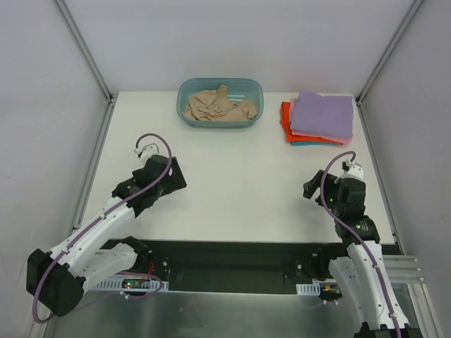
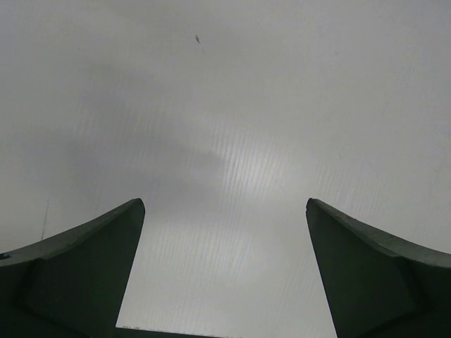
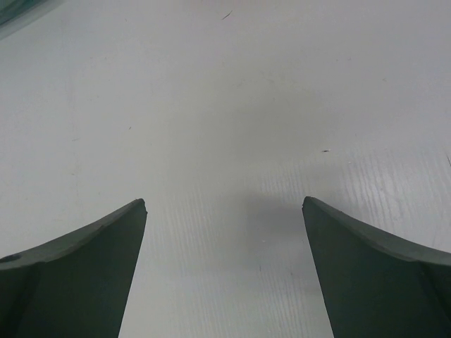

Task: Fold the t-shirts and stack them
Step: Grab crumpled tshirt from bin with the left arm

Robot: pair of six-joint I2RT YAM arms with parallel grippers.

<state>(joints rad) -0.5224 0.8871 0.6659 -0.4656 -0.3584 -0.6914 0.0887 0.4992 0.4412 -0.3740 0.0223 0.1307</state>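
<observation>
A crumpled tan shirt (image 1: 217, 105) lies in the teal tub (image 1: 184, 90) at the upper middle of the top view. Just right of the tub, at the upper right, sits a folded stack (image 1: 320, 120), lilac on top with pink, orange-red and teal edges beneath. Lower in the frame, the left gripper (image 2: 225, 204) and right gripper (image 3: 224, 204) hang over the white table (image 1: 246, 183), jaws spread wide, holding nothing.

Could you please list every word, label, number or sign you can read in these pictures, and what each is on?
None: no readable text in any view.
The teal tub, the tan t-shirt, the folded stack and the table are plain.
The white strips at the arm bases are too small to read.
</observation>
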